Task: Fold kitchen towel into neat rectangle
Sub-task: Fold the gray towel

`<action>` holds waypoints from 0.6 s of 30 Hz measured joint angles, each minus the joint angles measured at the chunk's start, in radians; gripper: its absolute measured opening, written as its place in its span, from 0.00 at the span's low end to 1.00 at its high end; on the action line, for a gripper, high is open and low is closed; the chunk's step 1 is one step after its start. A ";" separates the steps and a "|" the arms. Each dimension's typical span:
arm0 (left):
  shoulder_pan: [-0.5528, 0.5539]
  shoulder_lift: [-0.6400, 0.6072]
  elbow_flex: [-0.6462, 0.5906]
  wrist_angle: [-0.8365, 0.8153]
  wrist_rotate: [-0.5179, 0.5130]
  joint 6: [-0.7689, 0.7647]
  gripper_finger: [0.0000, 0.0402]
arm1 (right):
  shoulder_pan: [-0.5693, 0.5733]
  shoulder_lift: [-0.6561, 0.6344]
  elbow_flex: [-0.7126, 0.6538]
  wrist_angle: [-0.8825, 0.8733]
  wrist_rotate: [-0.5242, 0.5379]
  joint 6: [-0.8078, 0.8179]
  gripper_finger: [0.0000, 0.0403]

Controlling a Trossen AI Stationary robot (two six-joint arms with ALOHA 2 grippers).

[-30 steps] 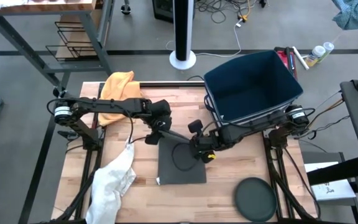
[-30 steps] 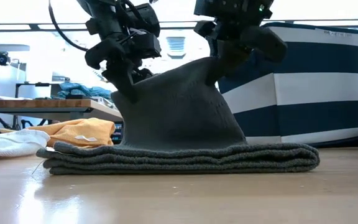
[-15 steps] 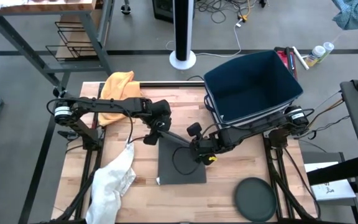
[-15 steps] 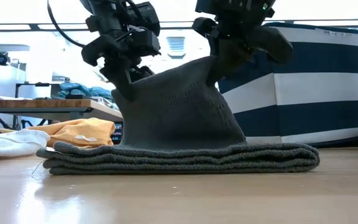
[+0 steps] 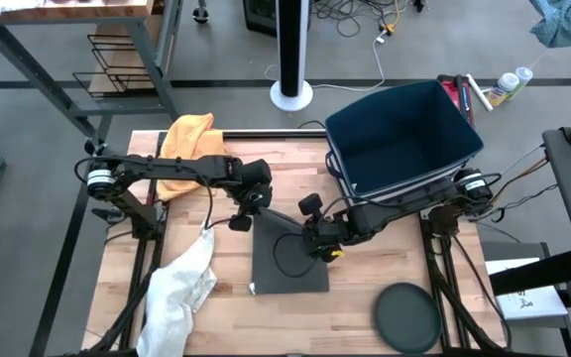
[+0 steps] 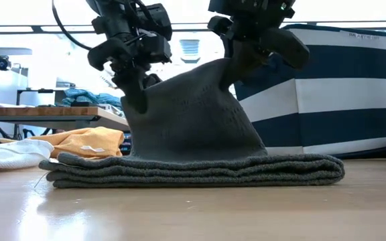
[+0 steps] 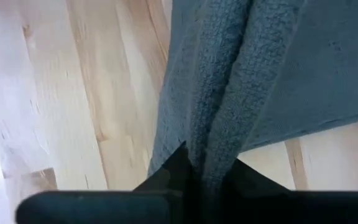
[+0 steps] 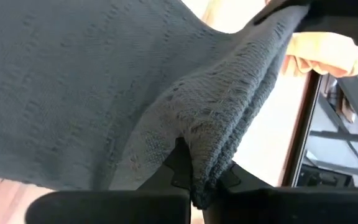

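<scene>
Now we have both sets of fingers pinched shut on the dark grey towel (image 6: 193, 134): the left gripper (image 6: 138, 100) on one far corner, the right gripper (image 6: 236, 67) on the other. We judge that lifting the two corners together keeps the edge taut, so the raised layer can be carried over evenly for another fold. The towel lies mid-counter (image 5: 355, 288), in front of the navy bin (image 5: 404, 134), its lower layers stacked flat while the top one rises in a tent between the grippers. It looks thick, with a knit-like texture, its stacked edges fairly well aligned.
</scene>
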 joint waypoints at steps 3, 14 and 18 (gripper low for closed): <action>-0.003 0.000 0.000 -0.002 -0.010 -0.001 0.13 | -0.003 0.000 0.000 0.000 0.001 0.030 0.01; -0.004 0.002 -0.023 0.012 -0.069 0.007 0.46 | -0.017 -0.001 0.000 -0.045 -0.034 0.095 0.01; -0.003 0.002 -0.024 0.013 -0.071 -0.019 0.55 | -0.017 -0.001 0.000 -0.086 -0.028 0.064 0.01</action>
